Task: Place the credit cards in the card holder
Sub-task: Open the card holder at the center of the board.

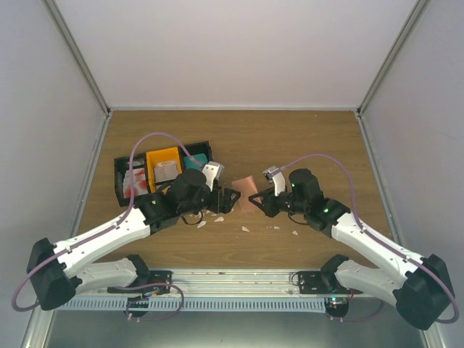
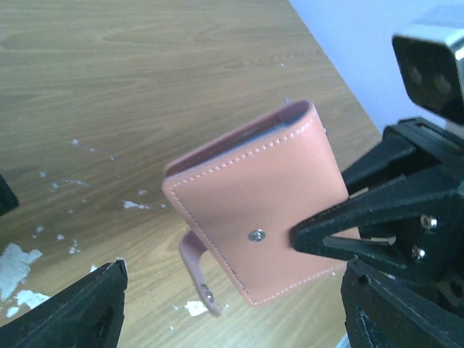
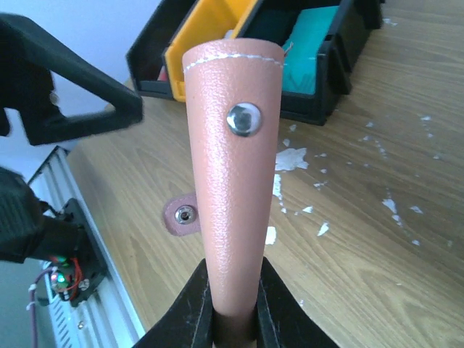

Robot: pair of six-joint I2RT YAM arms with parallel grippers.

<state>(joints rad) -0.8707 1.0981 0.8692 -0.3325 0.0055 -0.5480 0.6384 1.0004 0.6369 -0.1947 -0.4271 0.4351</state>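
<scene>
Here, the right tool (image 3: 232, 293) pinches the folded card holder (image 3: 230, 181); the left tool (image 1: 226, 197) gapes empty. The tray (image 1: 118, 174) holds credit cards (image 1: 135, 181).

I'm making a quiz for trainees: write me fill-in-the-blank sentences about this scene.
1. The right gripper pinches the card holder; the left gripper holds ___.
2. The left gripper's jaws stand ___.
3. The black tray sits on the ___ arm's side of the table.
Missing words: nothing; open; left.
</scene>
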